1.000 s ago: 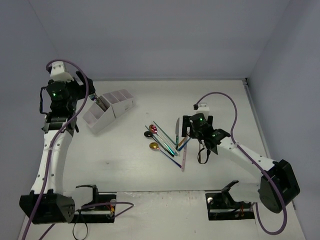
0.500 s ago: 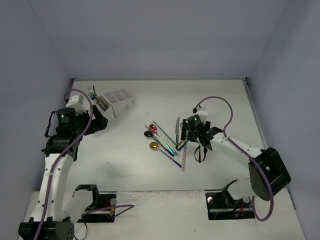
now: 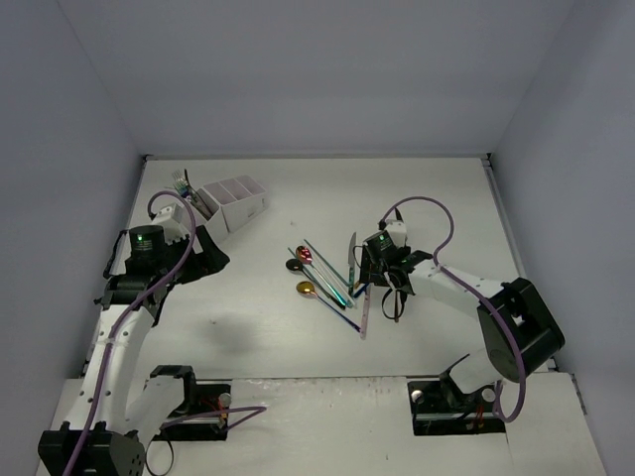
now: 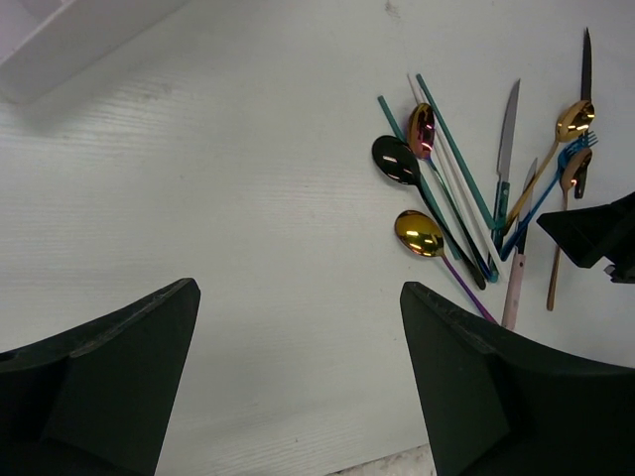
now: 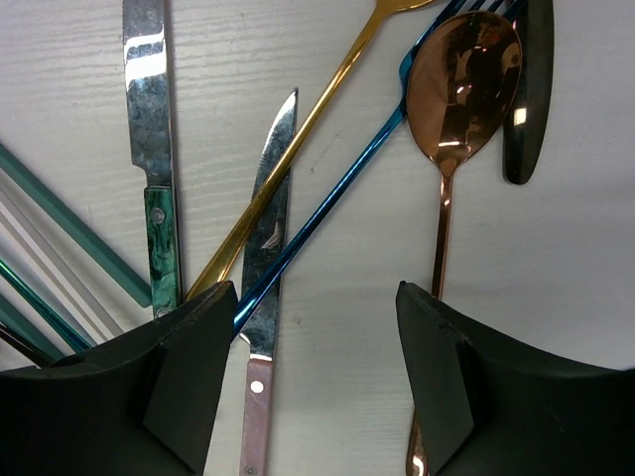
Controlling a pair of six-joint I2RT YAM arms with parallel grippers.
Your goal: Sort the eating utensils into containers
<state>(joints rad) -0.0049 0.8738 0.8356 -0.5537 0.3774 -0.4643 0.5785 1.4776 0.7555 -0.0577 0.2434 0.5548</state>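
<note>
My right gripper [image 5: 316, 347] stands spread over the utensil heap [image 3: 335, 278] at centre frame in the top view, gripping nothing. In its wrist view the blue fork [image 5: 327, 213] and the pink-handled knife [image 5: 264, 307] run down between my fingers, and the copper spoon [image 5: 462, 74] lies at upper right. My left gripper [image 4: 298, 347], likewise spread and empty, hangs near the white caddy [image 3: 233, 203] at upper left, well apart from the heap.

Utensils [image 3: 325, 266] fanned mid-table (white caddy [image 3: 248, 210] far left).
</note>
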